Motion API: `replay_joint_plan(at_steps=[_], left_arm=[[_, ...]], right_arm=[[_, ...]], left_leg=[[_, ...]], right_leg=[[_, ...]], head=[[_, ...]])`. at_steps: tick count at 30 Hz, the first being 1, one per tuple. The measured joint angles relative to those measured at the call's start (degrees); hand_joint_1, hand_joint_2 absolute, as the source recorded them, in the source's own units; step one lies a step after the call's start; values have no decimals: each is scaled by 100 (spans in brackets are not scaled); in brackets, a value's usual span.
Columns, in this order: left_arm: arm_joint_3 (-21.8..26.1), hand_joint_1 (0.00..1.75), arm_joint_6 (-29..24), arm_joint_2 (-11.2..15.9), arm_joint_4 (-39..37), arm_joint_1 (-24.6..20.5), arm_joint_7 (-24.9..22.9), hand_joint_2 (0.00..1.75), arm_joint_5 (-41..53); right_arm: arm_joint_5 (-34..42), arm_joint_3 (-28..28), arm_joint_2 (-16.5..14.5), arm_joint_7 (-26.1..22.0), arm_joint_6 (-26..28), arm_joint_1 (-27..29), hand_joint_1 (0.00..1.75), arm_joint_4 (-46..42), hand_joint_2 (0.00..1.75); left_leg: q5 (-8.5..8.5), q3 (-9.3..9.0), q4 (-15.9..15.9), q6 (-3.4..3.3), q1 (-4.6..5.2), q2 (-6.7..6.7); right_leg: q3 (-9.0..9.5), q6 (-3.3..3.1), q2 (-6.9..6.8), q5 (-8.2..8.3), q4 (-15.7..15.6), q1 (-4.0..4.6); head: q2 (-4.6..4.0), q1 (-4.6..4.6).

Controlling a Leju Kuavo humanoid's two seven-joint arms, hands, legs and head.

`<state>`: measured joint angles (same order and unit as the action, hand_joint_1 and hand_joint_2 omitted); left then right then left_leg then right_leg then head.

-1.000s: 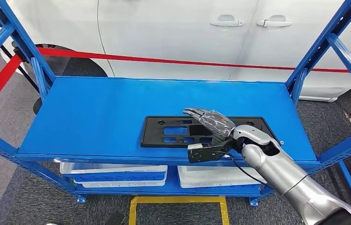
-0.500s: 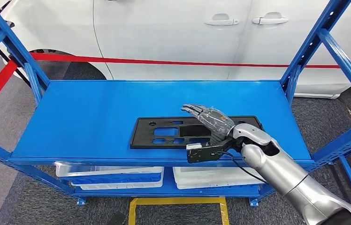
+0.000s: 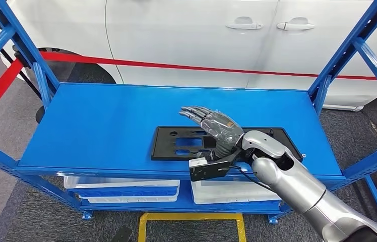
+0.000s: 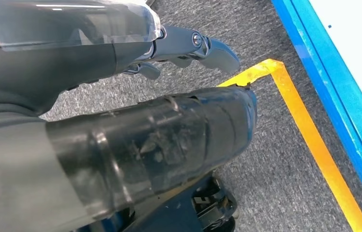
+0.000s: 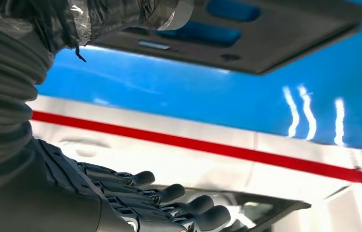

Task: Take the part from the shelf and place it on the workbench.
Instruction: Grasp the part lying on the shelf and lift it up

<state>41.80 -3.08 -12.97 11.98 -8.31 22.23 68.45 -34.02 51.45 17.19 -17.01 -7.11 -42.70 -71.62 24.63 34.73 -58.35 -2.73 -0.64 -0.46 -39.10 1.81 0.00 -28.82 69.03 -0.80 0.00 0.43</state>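
The part (image 3: 176, 146) is a flat black plate with several cut-outs, lying on the blue shelf board (image 3: 101, 126) near its front edge, right of the middle. My right hand (image 3: 211, 126) hovers over the plate's middle, palm down, fingers stretched out and apart, holding nothing. In the right wrist view the plate (image 5: 276, 34) lies close beside the thumb, and the dark fingers (image 5: 169, 203) reach out straight with nothing between them and the thumb. My left hand (image 4: 169, 140) hangs over the grey floor, holding nothing.
Blue uprights stand at the shelf's left (image 3: 20, 45) and right (image 3: 348, 50) ends. White bins (image 3: 121, 184) sit on the lower shelf. Behind the shelf is a white car (image 3: 191, 35) with a red tape (image 3: 176, 65) across it. Yellow floor marking (image 3: 191, 217) lies in front.
My right hand has moved left and farther across the plate, fingers still spread. The plate lies where it was; the camera swayed slightly.
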Motion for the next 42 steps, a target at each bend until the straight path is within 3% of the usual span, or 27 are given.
replay_joint_plan(at_steps=[2,3,5,7,9,11,12,13,14,16,18,22,26,29,30,31,32,33,35,37,39,41,42], left_arm=[[-6,0,0,-1,0,-5,-2,0,-3],[-9,0,0,-1,0,-7,-4,0,-4],[-15,0,0,-1,0,-7,-8,0,-4],[-26,0,-1,2,0,-4,-10,0,-5],[-40,0,-3,4,0,-7,-10,0,-6],[-62,0,-4,4,0,-5,-12,0,-6],[-75,0,-4,5,0,0,-18,0,-6],[-86,0,-4,5,0,6,-25,0,-6],[-96,0,-4,5,0,9,-33,0,-6],[-109,0,-4,7,0,4,-44,0,-6],[-121,0,-3,8,0,-6,-45,0,-6],[-130,0,4,7,0,-2,-44,0,-6],[-132,0,4,1,0,-4,-44,0,-7],[-134,0,4,-2,0,-8,-43,0,-7],[-134,0,4,-2,0,-7,-43,0,-7],[-134,0,4,-2,0,-6,-44,0,-7],[-134,0,4,-2,0,-6,-46,0,-8],[-134,0,4,-3,0,-6,-48,0,-8],[-136,0,4,-4,0,-8,-52,0,-8],[-137,0,4,-4,0,-9,-58,0,-9],[-137,0,4,-3,0,-5,-62,0,-10],[-137,0,4,-3,0,-4,-62,0,-12],[-138,0,4,-2,0,-2,-62,0,-13]], right_arm=[[90,15,-13,-19,-83,-18,0,-72,175],[113,25,-20,-26,-105,-25,0,-98,175],[184,57,-30,-37,-186,-36,0,-129,175],[337,94,-29,-60,-343,-58,0,-139,175],[512,146,-32,-88,-493,-108,0,-146,175],[617,226,-34,-103,-564,-141,0,-147,175],[646,270,-35,-110,-584,-144,0,-147,175],[677,313,-35,-119,-601,-144,0,-147,175],[709,351,-36,-131,-617,-146,0,-147,175],[771,416,-40,-151,-636,-159,0,-156,175],[812,466,-45,-154,-637,-181,0,-176,175],[847,534,-60,-147,-640,-198,0,-194,175],[850,551,-60,-146,-640,-201,0,-195,175],[873,594,-60,-146,-640,-190,0,-192,175],[888,611,-60,-146,-638,-180,0,-188,175],[902,625,-60,-146,-636,-173,0,-182,175],[914,638,-60,-145,-631,-170,0,-173,175],[923,649,-60,-142,-622,-172,0,-162,175],[929,667,-63,-136,-596,-171,0,-132,175],[930,679,-68,-133,-565,-147,0,-92,175],[928,686,-67,-128,-532,-123,0,-37,175],[921,688,-74,-117,-489,-116,0,21,175],[917,688,-81,-110,-467,-107,0,49,175]], left_leg=[[15,-5,-9,35,14,-4],[20,-2,-12,59,22,-4],[14,0,1,115,27,-2],[64,17,-40,173,26,3],[316,187,-432,223,19,9],[666,534,-1174,258,5,12],[757,683,-1471,270,2,12],[738,746,-1580,277,0,12],[608,693,-1457,277,-2,13],[231,339,-723,252,-4,15],[55,68,-163,209,11,13],[40,25,-53,114,24,2],[10,-1,-1,66,-4,7],[-1,-10,23,13,-11,18],[2,-8,19,4,-11,18],[8,-10,13,6,-12,15],[16,-15,5,11,-13,9],[28,-22,-3,21,-13,5],[46,-18,-20,64,7,0],[44,-9,-17,122,17,2],[59,-13,-22,181,11,4],[244,96,-281,232,5,9],[415,233,-583,250,-3,11]], right_leg=[[355,-57,3,289,-744,24],[441,-83,5,334,-938,42],[459,-131,11,328,-1010,71],[486,-205,5,354,-1058,38],[514,-279,-3,383,-1112,7],[511,-310,-4,383,-1110,20],[507,-316,-5,377,-1100,25],[504,-318,-6,368,-1084,27],[503,-316,-5,355,-1064,28],[506,-290,-2,314,-1014,29],[493,-243,2,283,-969,47],[497,-139,4,282,-985,64],[482,-101,5,237,-944,54],[-74,-25,3,-329,227,17],[-251,-6,2,-445,578,5],[-235,-5,1,-342,523,-2],[-114,-12,0,-150,255,-7],[72,-29,-1,65,-152,-9],[372,-72,1,302,-809,18],[439,-111,11,310,-978,53],[452,-171,17,332,-1014,36],[482,-251,11,361,-1066,6],[491,-277,6,368,-1078,4]], head=[[0,-1],[0,-2],[0,-4],[0,-4],[0,-9],[0,-12],[0,-11],[0,-11],[0,-11],[0,-10],[0,-9],[0,-8],[0,-6],[0,-1],[0,0],[0,1],[0,1],[0,2],[0,-1],[0,-5],[0,-6],[0,-11],[0,-14]])
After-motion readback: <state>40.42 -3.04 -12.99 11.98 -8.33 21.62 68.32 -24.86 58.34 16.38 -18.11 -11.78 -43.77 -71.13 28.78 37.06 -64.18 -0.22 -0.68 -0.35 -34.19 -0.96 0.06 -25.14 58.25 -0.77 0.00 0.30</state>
